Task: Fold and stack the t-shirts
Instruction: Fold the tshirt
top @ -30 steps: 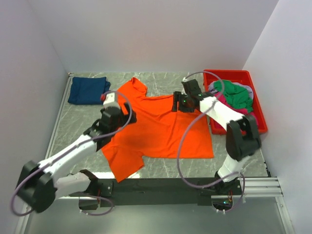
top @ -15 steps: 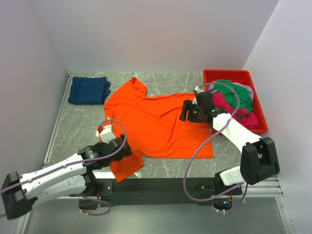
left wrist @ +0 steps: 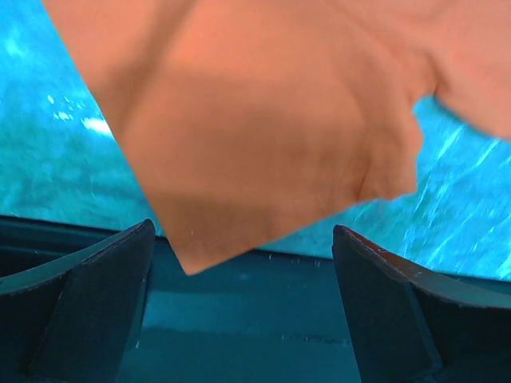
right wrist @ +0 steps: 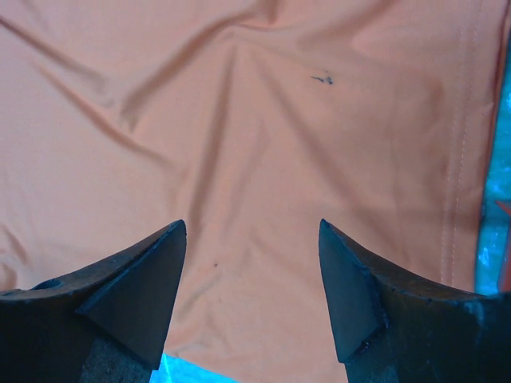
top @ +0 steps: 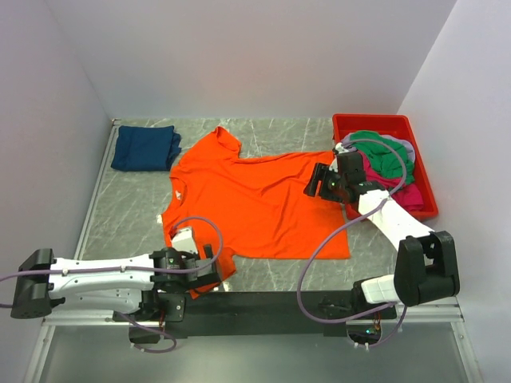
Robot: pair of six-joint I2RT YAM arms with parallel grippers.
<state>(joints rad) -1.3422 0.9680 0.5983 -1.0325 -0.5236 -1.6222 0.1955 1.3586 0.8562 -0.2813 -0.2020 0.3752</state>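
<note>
Orange t-shirt (top: 255, 199) spread flat across the middle of the counter (top: 128, 207), neck toward the left, hem toward the right. Navy t-shirt (top: 144, 148) folded in the far left corner, well apart from it. Green t-shirt (top: 383, 153), magenta t-shirt (top: 403, 193) and grey t-shirt (top: 409, 147) heaped together in the red bin (top: 371, 120) at the right edge.

Shown from above alone: left arm stretched low along the near edge, left pincer (top: 214, 270) at the orange shirt's near sleeve; right pincer (top: 317, 185) over the shirt's far right corner, just beside the bin. Gap between each pair of fingers less plain from up there.

Given by the left wrist camera instead: fingers (left wrist: 80, 303) standing wide, nothing between them. Sleeve corner (left wrist: 192, 255) lying on the marbled surface ahead of the gap, its tip reaching over the dark strip (left wrist: 263, 327) at the counter's near edge. Bin and other shirts outside that view.

Given by the right wrist camera: fingers likewise wide apart and gripping nothing, poised over softly creased orange cloth. Stitched hem (right wrist: 459, 159) running down the right side, small dark speck (right wrist: 323, 78) near the top, sliver of counter past the hem. All too fine for the overhead view.
</note>
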